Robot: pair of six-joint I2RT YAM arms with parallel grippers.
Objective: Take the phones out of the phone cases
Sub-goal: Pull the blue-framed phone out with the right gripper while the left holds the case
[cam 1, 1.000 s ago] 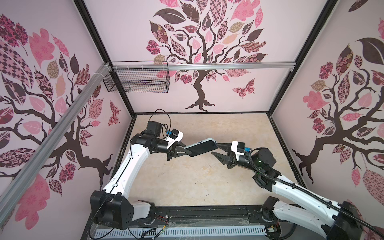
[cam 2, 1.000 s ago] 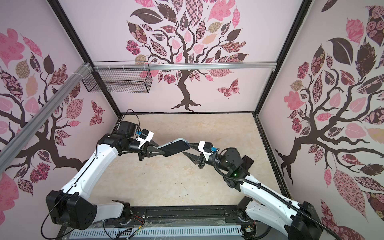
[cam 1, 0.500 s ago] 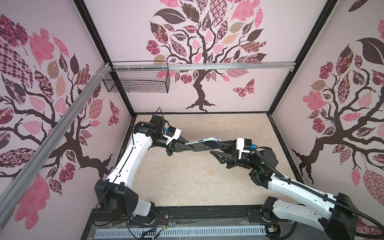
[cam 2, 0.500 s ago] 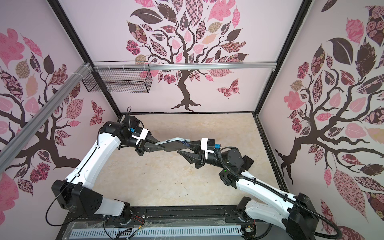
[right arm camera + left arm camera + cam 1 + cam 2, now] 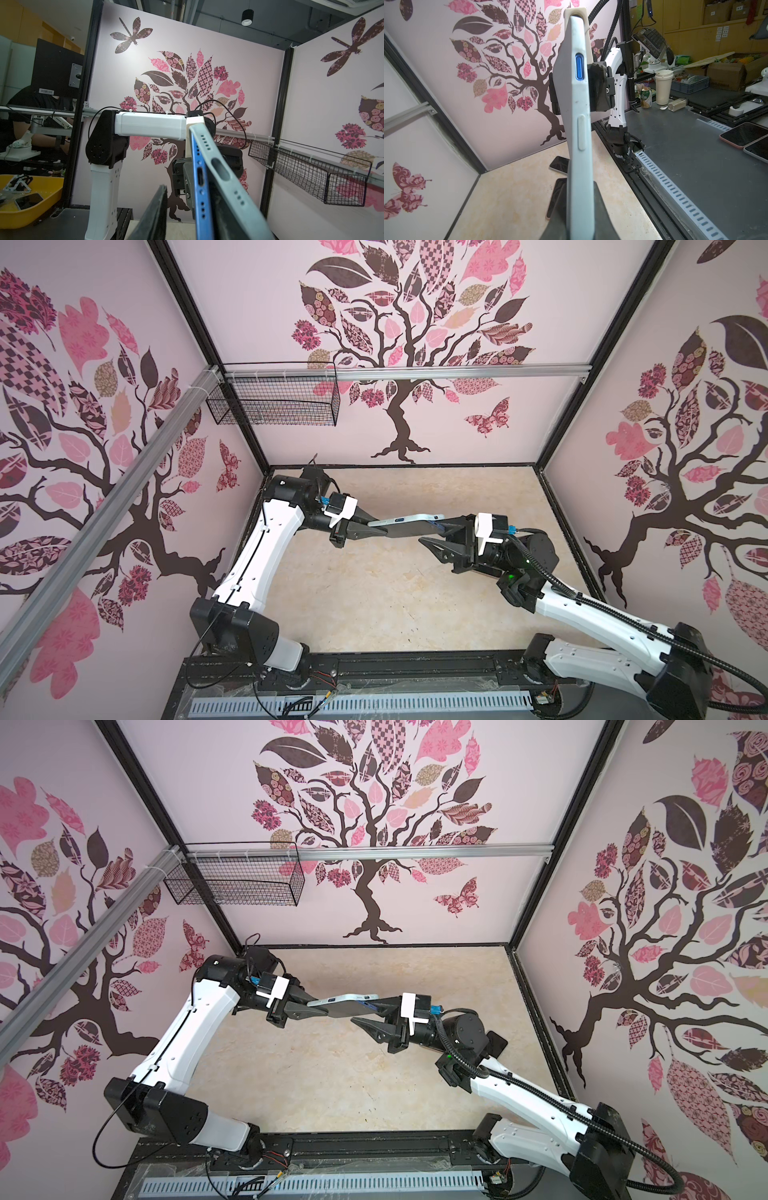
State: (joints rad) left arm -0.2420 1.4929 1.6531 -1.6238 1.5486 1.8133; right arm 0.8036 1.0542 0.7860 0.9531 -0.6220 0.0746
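Jaws of the left gripper point(image 5: 380, 529) clamp one end of the phone case point(image 5: 405, 519), held in mid-air. Those of the right gripper point(image 5: 430, 533) stand apart around the other end. The case looks bendy, the phone point(image 5: 199, 187) stiff, slick and breakable: pinch its bared blue edge.

Two robot arms, left arm point(image 5: 266, 556) and right arm point(image 5: 582, 605), two grippers, left gripper point(image 5: 380, 526) and right gripper point(image 5: 430, 533), one blue phone point(image 5: 199, 187), one pale case point(image 5: 228, 182), one wire basket point(image 5: 274, 406) far left, one beige tabletop point(image 5: 374, 605).
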